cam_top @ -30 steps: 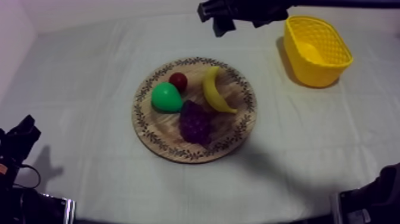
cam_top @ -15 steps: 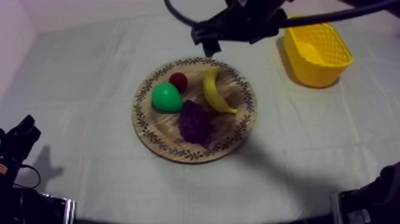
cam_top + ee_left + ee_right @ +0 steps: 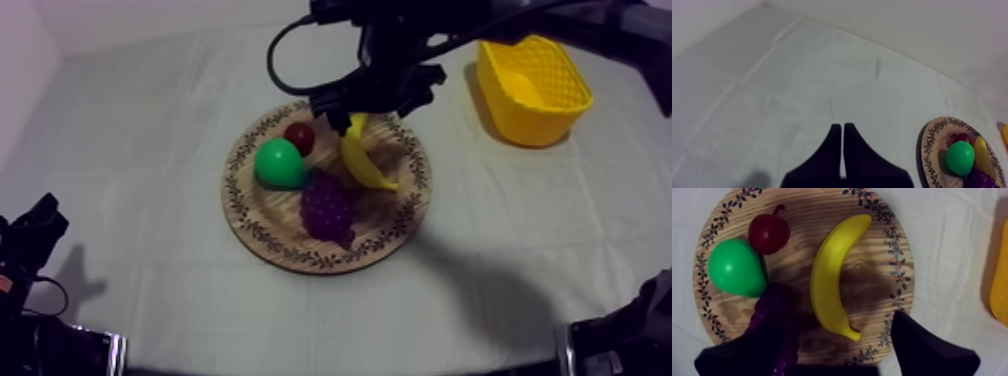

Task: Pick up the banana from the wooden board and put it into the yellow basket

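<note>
Since a second ago the right hand (image 3: pixel 368 108) has swung in over the banana (image 3: pixel 362 155) on the wooden board (image 3: pixel 398 218), fingers spread wide, holding nothing. This looks like the approach; next it should lower, close, then carry the banana right to the yellow basket (image 3: pixel 522 122).

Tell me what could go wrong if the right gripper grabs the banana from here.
1. The open right gripper hovers over the banana's lower end, not its middle; gripped there, it may swing or slip.
2. One finger hangs over the bunch of grapes close beside the banana; closing could catch them too.
</note>
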Motion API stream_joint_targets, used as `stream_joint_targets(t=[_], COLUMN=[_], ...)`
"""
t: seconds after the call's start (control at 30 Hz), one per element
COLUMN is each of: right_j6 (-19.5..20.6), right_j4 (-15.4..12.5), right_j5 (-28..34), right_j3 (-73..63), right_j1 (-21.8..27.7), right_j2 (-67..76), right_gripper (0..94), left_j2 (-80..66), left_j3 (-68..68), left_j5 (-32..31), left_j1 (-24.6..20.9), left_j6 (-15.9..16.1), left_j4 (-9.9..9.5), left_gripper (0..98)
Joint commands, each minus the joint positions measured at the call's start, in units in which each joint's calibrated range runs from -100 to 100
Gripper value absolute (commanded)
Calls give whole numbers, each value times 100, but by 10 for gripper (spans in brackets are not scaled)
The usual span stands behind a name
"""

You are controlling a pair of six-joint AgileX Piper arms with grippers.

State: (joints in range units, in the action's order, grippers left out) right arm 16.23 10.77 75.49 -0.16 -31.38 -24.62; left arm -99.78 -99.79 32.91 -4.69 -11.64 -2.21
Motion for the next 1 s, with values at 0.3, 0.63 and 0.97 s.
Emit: stream_joint_targets(t=[0.3, 0.63, 0.97], right_j6=[-22, -59, -51], right_j4=[-62, -99, -59], right_j5=[-130, -93, -5], right_j3=[-678, -1240, -1484], right_j1=[77, 115, 78], right_j2=[-1182, -1855, -2227], right_gripper=[561, 536, 258], left_j2=[-5, -5, -5], left_j3=[1, 1, 1], left_j5=[0, 0, 0], left_j1=[2, 2, 2], left_j6=[1, 1, -1], left_j4=[3, 3, 3], left_gripper=[1, 1, 1])
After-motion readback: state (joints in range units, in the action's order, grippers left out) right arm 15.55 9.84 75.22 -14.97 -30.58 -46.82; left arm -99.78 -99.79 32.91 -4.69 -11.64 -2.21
